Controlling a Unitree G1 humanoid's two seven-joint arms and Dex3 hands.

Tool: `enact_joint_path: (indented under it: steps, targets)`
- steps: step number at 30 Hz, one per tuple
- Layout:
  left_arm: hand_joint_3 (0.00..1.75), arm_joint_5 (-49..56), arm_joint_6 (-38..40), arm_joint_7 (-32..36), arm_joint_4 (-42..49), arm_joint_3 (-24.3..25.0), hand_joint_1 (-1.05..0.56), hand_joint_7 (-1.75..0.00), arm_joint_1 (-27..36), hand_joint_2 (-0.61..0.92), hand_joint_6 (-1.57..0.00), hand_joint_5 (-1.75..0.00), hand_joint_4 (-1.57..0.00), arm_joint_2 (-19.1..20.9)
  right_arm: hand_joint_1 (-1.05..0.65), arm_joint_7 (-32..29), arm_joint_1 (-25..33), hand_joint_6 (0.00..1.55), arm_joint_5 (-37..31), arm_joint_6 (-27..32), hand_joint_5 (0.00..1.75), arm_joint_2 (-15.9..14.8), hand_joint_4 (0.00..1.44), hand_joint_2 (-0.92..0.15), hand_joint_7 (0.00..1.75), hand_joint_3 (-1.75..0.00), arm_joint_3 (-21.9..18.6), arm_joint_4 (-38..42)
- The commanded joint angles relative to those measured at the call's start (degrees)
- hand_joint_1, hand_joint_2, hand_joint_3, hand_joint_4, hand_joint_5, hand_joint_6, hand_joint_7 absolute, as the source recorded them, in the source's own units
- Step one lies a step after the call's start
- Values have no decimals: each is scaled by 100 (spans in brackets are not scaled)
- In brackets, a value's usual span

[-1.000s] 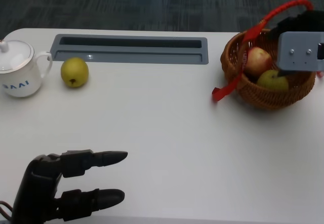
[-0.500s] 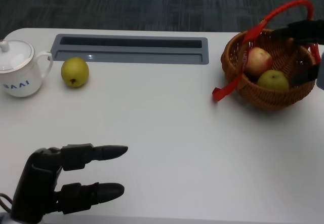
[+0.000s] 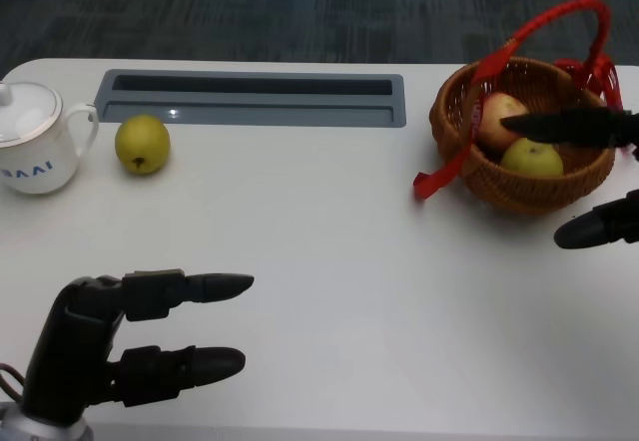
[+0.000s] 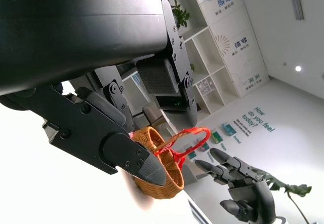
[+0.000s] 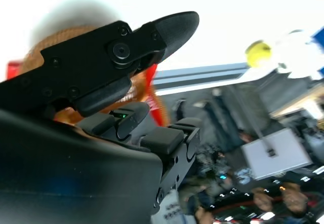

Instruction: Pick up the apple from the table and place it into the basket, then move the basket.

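Landmark: basket (image 3: pixel 524 132), far right of the desk (image 3: pixel 329 251). Listing left to right.

White lidded cup (image 3: pixel 38 140): well left of the basket, cut off at the frame edge; lettering on it reads BAAI.

Green apple (image 3: pixel 142 143): just right of the cup, well left of the basket, resting on the desk in front of the grey recessed tray (image 3: pixel 250 99). Nothing touches it.

Left hand (image 3: pixel 120 346): well apart from the basket, near the front edge of the desk, fingers spread and stretched toward the basket side, holding nothing.

Basket: wicker, red handle (image 3: pixel 544 27) arching over it. Inside, a reddish apple (image 3: pixel 496 117) and a second green apple (image 3: pixel 531 158).

Right hand (image 3: pixel 589 177): at the basket, one finger lying across the right side above the fruit, another below the basket on the desk side. Fingers apart, nothing held.

Judgement: fruit is in the basket, and the right hand has let go of the basket and draws back toward the front of the desk next.

Hard to make out: right palm and wrist are cut off in the head view. Right wrist view is mostly black shell, with the basket only an orange blur.
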Motion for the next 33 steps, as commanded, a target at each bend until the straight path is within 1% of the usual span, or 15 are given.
enact_joint_path:
  steps: [1, 6, 15, 21, 25, 29, 33]
  targets:
    - [0, -67, 38, -47, -83, 42, -40, 0, -4, 69, -106, 0, -116, 112, -64, 156, 383, 59, 405, -134, 0, 281, 65, -79, 1, -1, -70, -378]
    - [0, -36, 113, -45, -164, 41, -42, 0, -25, 69, -106, 0, -116, 147, -64, 366, 780, 60, 713, -73, 0, 698, 66, -80, 1, -1, 0, -866]
    - [0, -111, 219, -95, -296, -7, -42, 0, -83, 69, -106, 0, -117, 174, -64, 730, 1153, 64, 1032, -100, 1, 1403, 70, -79, 1, 0, 138, -1164]
    - [0, -225, 252, -156, -401, -19, -42, 0, -63, 68, -105, 0, -115, 223, -61, 817, 1277, 65, 1044, -352, 1, 1854, 71, -79, 1, 0, 233, -1028]
    - [0, -304, 215, -252, -370, -5, -42, 0, -120, 68, -101, 0, -110, 261, -57, 753, 1273, 64, 926, -436, 0, 2082, 70, -78, 0, 0, 220, -839]
    - [0, -315, 186, -305, -351, 33, -43, 0, -135, 68, -96, 0, -103, 304, -52, 728, 1203, 61, 865, -579, 0, 2240, 67, -78, 0, 0, 193, -585]
    - [0, -324, 208, -341, -392, 62, -44, 0, -115, 67, -93, 0, -100, 356, -51, 809, 1128, 58, 941, -653, 0, 2339, 65, -78, 0, 0, 190, -401]
